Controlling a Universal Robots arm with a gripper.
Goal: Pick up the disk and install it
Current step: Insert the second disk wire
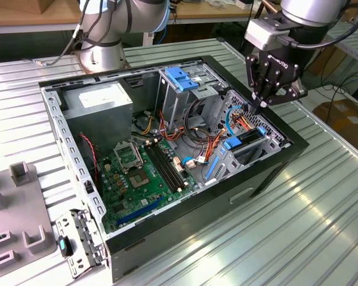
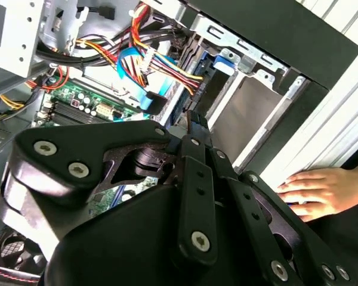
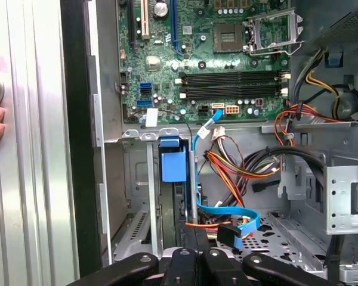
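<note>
The disk (image 1: pixel 246 139) stands on edge in the drive bay at the front corner of the open computer case (image 1: pixel 274 173), on the exterior view's right. Blue tabs show at both its ends. In the first wrist view its blue tab (image 3: pixel 172 162) sits in the bay slot, and the second wrist view shows a blue tab (image 2: pixel 224 62) too. My gripper (image 1: pixel 260 107) hangs right over the far end of the disk, fingers pressed together with nothing between them. The shut fingertips appear in both wrist views (image 3: pixel 194 237) (image 2: pixel 194 122), close above the bay and the cables.
Orange, red and blue cables (image 1: pixel 238 119) run right beside the bay. A metal cage with a blue top (image 1: pixel 182 80), a grey box (image 1: pixel 98 102) and the motherboard (image 1: pixel 140 173) fill the case. A person's hand (image 2: pixel 322 190) rests on the table next to the case.
</note>
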